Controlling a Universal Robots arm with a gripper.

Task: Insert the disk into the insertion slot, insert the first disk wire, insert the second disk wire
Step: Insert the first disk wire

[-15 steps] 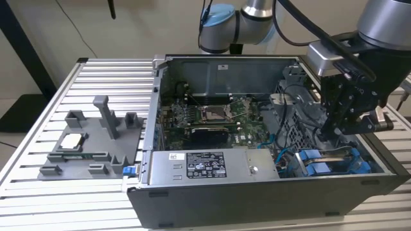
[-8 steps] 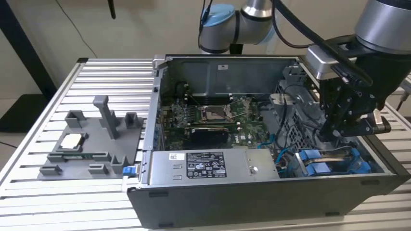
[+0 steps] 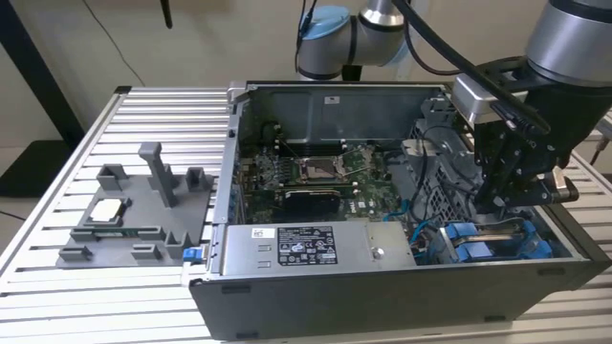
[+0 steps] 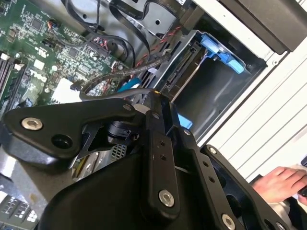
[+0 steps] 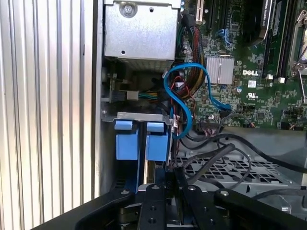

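We see the tool (image 3: 499, 210) hanging just above the disk (image 3: 481, 247), seated in the insertion slot (image 5: 225, 168); it is nearly together.

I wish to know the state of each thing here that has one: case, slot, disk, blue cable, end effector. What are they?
case: open, side panel off.
slot: holds the disk.
disk: seated, blue handles showing.
blue cable: runs from the board toward the disk; far end hidden.
end effector: about level with the case's open top, over the disk.
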